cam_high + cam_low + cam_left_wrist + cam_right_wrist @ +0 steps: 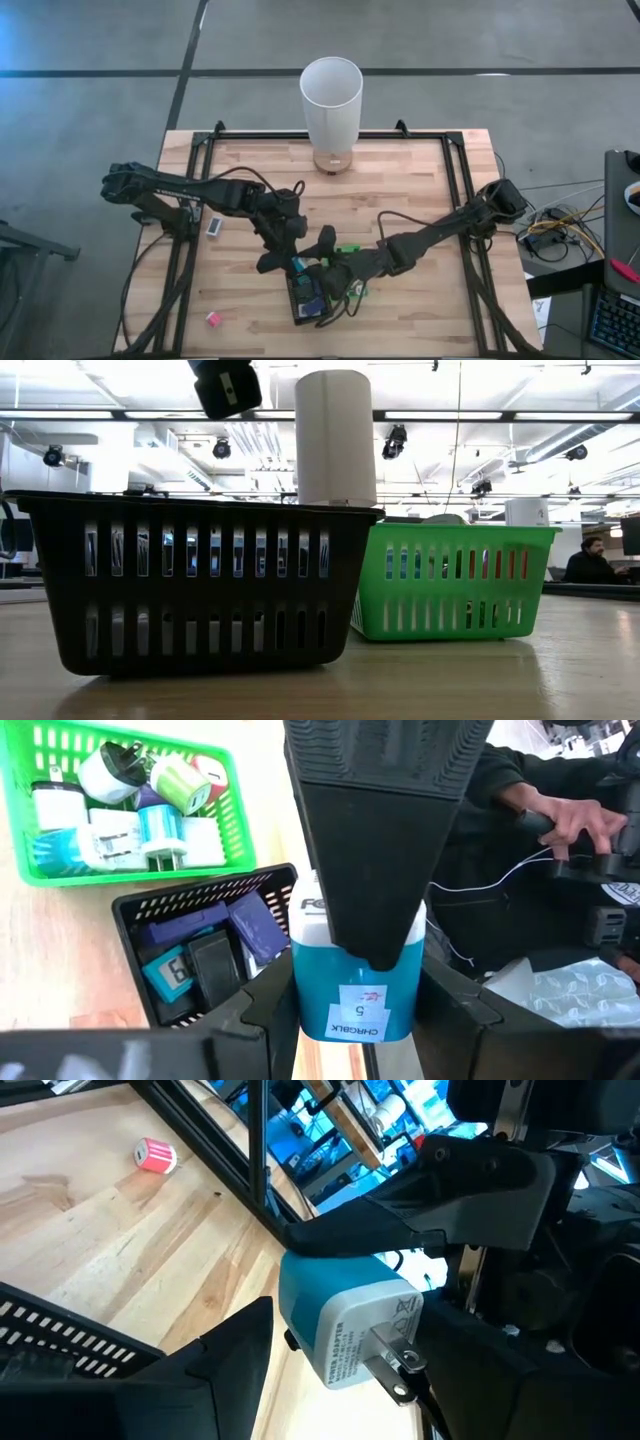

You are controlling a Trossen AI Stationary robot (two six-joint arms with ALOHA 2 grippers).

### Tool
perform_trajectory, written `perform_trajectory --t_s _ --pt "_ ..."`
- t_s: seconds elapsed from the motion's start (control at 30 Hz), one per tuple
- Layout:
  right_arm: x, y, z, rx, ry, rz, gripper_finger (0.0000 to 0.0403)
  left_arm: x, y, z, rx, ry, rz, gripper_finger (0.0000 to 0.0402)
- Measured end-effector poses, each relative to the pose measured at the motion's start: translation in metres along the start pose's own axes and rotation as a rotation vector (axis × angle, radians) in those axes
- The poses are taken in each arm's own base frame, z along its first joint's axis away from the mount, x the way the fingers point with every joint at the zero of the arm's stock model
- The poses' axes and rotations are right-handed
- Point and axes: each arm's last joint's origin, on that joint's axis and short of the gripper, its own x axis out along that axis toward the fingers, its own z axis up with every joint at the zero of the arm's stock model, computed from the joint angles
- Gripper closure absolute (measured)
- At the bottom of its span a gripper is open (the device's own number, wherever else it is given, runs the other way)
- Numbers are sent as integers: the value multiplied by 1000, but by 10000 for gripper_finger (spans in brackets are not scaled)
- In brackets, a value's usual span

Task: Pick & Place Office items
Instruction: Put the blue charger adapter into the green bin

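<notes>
Holding a teal-and-white charger (355, 985) in my left gripper (358, 1005) above the black basket (135, 910), my right gripper (330, 1365) with jaws spread either side of that charger, green basket (120, 870) of chargers beside, pink block (154, 1155) well apart on the wooden table (400, 190).

A tall white cylinder (331, 108) stood at the far edge of the wooden desk (400, 200), a black basket (195, 585) just beside a green basket (450, 582).
</notes>
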Motion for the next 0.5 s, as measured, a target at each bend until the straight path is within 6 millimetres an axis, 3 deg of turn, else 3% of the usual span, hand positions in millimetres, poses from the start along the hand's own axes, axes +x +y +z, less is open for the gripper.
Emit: perform_trajectory --t_s 0.5 --pt "0 1 0 19 -16 48 237 1 1 0 -24 11 -6 255"
